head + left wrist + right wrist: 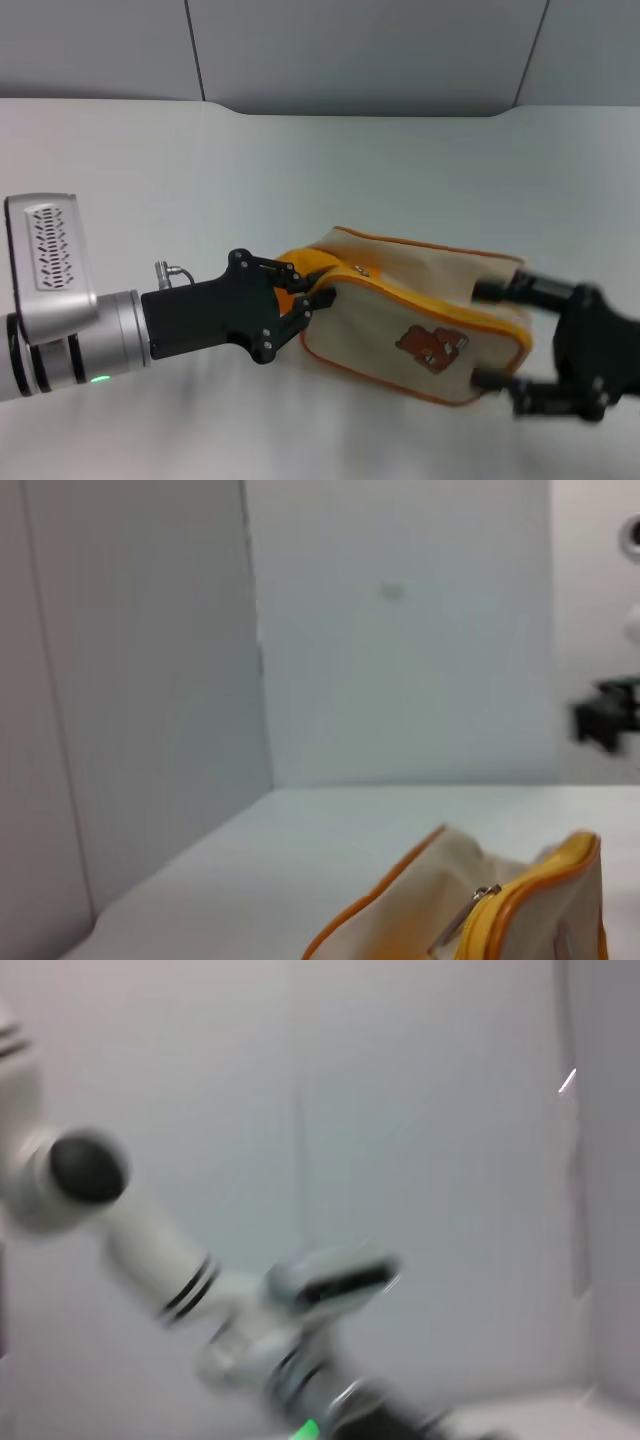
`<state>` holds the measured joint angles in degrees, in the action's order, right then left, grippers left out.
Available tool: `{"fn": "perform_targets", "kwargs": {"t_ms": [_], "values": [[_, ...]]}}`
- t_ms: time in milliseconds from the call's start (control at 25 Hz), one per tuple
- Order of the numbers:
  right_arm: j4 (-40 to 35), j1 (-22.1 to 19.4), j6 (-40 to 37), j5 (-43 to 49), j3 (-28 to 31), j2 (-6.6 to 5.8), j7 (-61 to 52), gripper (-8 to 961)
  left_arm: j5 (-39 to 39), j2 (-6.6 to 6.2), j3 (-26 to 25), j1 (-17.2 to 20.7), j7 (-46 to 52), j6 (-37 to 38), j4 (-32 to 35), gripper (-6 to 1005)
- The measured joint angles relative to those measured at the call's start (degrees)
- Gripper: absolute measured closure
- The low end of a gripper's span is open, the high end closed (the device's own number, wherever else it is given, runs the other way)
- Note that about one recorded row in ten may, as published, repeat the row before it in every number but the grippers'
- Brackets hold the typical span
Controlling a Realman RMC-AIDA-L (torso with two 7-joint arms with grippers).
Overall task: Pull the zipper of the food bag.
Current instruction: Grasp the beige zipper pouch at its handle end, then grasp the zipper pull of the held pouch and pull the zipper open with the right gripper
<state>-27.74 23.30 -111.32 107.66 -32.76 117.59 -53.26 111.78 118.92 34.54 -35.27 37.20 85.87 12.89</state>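
Observation:
The food bag (400, 300), beige canvas with a brown bear picture, lies on the white table (200, 170). The orange-yellow zipper (430, 306) runs along its front top edge. A small silver pull tab (360, 270) sits near the bag's left end and also shows in the left wrist view (487, 891). My left gripper (303, 288) is at the bag's left end, shut on the orange-yellow zipper edge (302, 262). My right gripper (492, 335) is open, one finger on each side of the bag's right end. The bag is out of the right wrist view.
The table's far edge (360, 108) meets grey wall panels (370, 50). The right wrist view shows only my left arm (330, 1278) against the wall. The left wrist view shows my right gripper (606, 716) as a dark shape far off.

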Motion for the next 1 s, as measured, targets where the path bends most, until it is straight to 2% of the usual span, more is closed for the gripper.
{"fn": "perform_targets", "kwargs": {"t_ms": [200,320,520,840,920,1000], "values": [[-0.1,-0.4,1.3,-4.8,2.1,0.07,3.2,137,0.0,-0.05,0.0,-0.2,-0.4,2.3,1.7,878],[-0.2,0.1,3.4,-5.0,2.8,1.24,13.2,145,0.0,-0.1,0.0,-0.6,-0.4,3.1,2.9,882],[0.5,1.5,8.2,-5.0,2.6,1.79,22.4,158,0.0,-0.09,0.0,-1.0,-0.4,3.4,3.3,885],[0.9,3.9,12.7,-4.7,1.8,1.73,26.7,466,0.0,0.06,0.4,-1.6,-0.4,3.6,3.4,890],[1.0,5.0,13.6,-4.6,-1.0,1.73,27.2,534,0.0,0.11,0.6,-1.9,-0.4,3.6,3.4,889],[0.8,5.3,14.3,-4.6,-3.1,1.71,27.3,533,0.0,0.15,0.6,-2.2,-0.4,3.6,3.4,892]]}}
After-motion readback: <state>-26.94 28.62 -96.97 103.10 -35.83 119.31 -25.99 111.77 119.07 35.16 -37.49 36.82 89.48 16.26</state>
